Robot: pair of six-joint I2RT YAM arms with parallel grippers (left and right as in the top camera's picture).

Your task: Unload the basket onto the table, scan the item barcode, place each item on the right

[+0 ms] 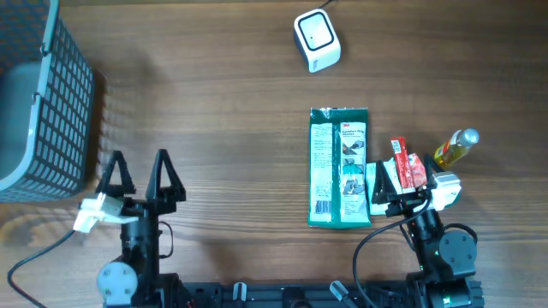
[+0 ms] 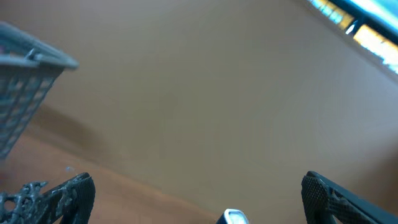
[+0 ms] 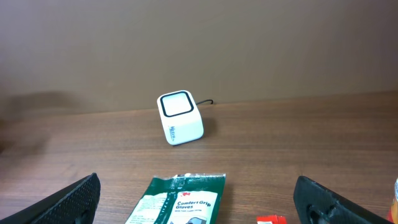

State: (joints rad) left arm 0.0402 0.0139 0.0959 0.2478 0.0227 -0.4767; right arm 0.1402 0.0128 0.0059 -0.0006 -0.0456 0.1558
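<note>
Green glove package [image 1: 339, 167] is laid flat on the wooden table [image 1: 214, 103], printed face up, with its long side running away from the robot. It is found just ahead of the right pincer [image 1: 402, 184] and a little to that pincer's left. In the right wrist view, the far end of the package [image 3: 180, 199] is seen low in the picture, between the two fingers and nearer the left one. Nothing is gripped by the right pincer [image 3: 196, 182]: its jaws are spread wide, and only bare table, the package end, a red packet and the white scanner are seen between them.

A white barcode scanner [image 1: 317, 40] is set well ahead of the right pincer, beyond the package, with its window turned upward; in the wrist view it [image 3: 180, 118] is seen standing apart from the package. A red packet [image 1: 408, 162] is placed just beside the package, close against the right pincer's fingers; whether it is touched cannot be told. A yellow bottle [image 1: 455, 147] is lying tilted to the right of that pincer.

The left pincer [image 1: 139, 158] is held well apart from the package, its jaws likewise spread wide and empty [image 2: 198, 180]. A grey mesh basket [image 1: 51, 103] is placed ahead of it and to its left [image 2: 25, 81].
</note>
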